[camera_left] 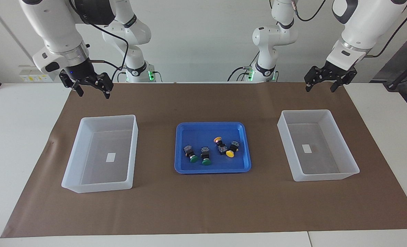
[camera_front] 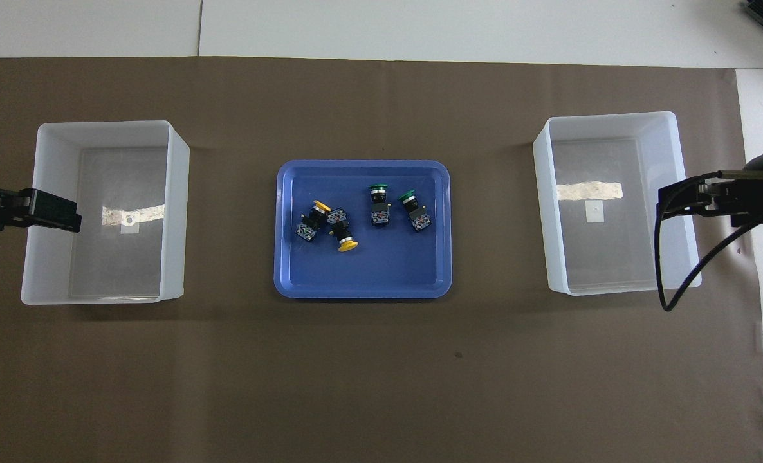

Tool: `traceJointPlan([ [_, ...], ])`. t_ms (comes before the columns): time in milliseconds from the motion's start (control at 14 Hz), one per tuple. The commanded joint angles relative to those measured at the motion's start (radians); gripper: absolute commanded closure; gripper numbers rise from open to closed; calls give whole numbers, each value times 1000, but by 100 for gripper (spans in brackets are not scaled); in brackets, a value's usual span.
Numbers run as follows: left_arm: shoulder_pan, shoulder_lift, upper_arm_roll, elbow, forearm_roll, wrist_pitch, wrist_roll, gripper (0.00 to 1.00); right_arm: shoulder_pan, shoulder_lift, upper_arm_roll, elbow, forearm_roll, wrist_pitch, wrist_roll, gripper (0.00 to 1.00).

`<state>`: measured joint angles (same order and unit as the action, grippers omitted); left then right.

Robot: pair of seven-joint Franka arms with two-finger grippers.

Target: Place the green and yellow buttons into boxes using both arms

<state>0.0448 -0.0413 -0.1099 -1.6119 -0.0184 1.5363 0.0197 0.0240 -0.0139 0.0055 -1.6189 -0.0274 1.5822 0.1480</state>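
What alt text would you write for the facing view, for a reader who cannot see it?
Four buttons, two green and two yellow, lie in a blue tray between two empty boxes on a brown mat. The left gripper and right gripper hang open high above the outer sides of the two boxes.

We've got two cams, both high and set well back. Facing cam sits across table from robots, looks down at slant toward them, arm bases at top. Overhead cam hangs above robots' end, aims forward and steeply down. Half turn apart, so sides flip. Both catch brown mat (camera_left: pixel 203 206), blue tray (camera_left: pixel 181 164) (camera_front: pixel 285 283), both boxes (camera_left: pixel 74 187) (camera_front: pixel 175 212).
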Motion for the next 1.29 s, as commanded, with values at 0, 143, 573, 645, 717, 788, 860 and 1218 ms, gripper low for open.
traceJointPlan([
  [0,6,-20,-4,-14,11,-5,3,0,-4,-12,7,-7,4,-15,-19,0],
  [143,6,-20,-4,-16,11,-5,3,0,-6,-11,7,-7,10,-10,-25,0],
  [573,6,-20,-4,-16,11,-5,3,0,-9,-12,7,-7,12,-10,-25,0],
  [645,6,-20,-4,-14,11,-5,3,0,-10,-12,7,-9,12,-8,-27,0],
  [717,6,-20,-4,-16,11,-5,5,0,-9,-12,7,-9,12,-2,-27,0],
  [788,6,-20,-4,-16,11,-5,3,0,-6,-11,7,-12,12,11,-21,0],
  [860,6,-20,-4,-16,11,-5,3,0,-4,-11,7,-21,10,39,-18,0],
  [1218,6,-20,-4,-16,11,-7,3,0,31,12,8,-59,10,158,36,0],
])
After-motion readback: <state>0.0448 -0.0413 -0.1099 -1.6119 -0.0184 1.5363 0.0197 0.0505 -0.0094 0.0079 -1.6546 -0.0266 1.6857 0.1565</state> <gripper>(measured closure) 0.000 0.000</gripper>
